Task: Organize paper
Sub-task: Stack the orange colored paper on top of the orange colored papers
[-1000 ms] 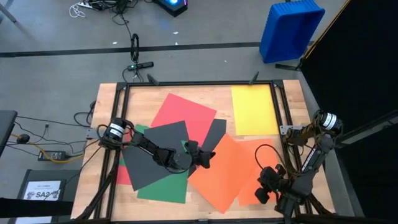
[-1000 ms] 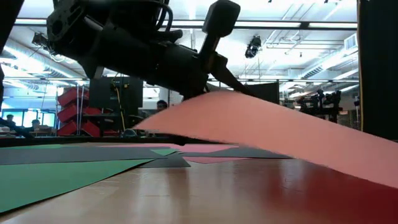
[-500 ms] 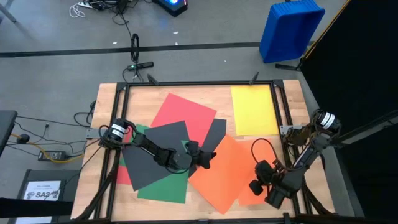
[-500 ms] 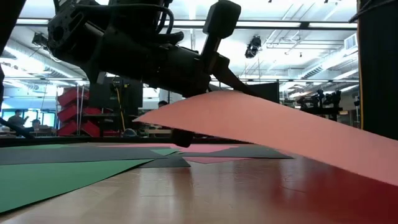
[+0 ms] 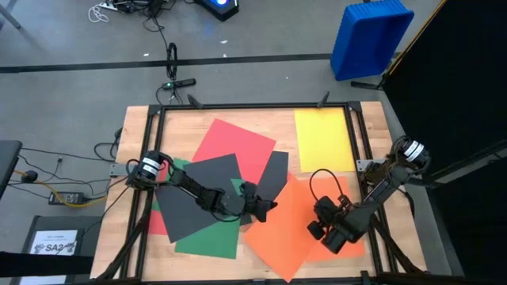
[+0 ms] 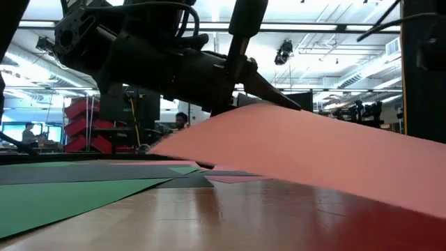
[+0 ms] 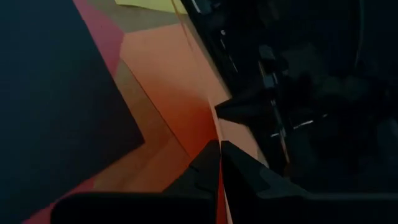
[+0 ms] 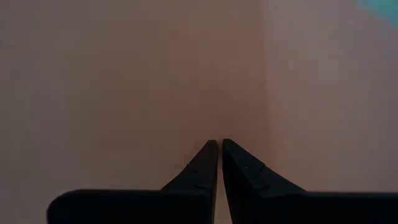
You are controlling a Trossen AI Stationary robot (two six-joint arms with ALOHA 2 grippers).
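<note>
Coloured paper sheets lie overlapping on the wooden table: red (image 5: pixel 238 142), dark grey (image 5: pixel 194 194), green (image 5: pixel 210 237), yellow (image 5: pixel 323 140) alone at the far right, and orange (image 5: pixel 289 229) at the near middle. My left gripper (image 5: pixel 268 206) is shut on the orange sheet's left edge. In the low view that sheet (image 6: pixel 313 153) rises off the table at this edge. My right gripper (image 5: pixel 317 229) is shut and points steeply down over the orange paper (image 8: pixel 124 74). A seam (image 8: pixel 264 74) there shows a second orange sheet. My left gripper pinches the orange sheet's left edge (image 7: pixel 211 124) between its two fingers, coming nearly level from the table's left. That edge is lifted clear, and the sheet slopes down to the table on its right side. My right gripper's shut tips (image 8: pixel 217 144) stand at the orange paper; I cannot tell whether they touch it.
A black metal frame (image 5: pixel 238 106) runs around the work area. A blue bin (image 5: pixel 368 39) stands on the floor beyond the far right corner. A small white printed sheet (image 5: pixel 59 241) lies off the table at the near left. People show in the room behind.
My right gripper has swung from the table's near right corner toward the middle and sunk a little, coming over the orange paper. My left gripper has stayed in place but turned its wrist, and the orange sheet's held edge has tipped with it.
</note>
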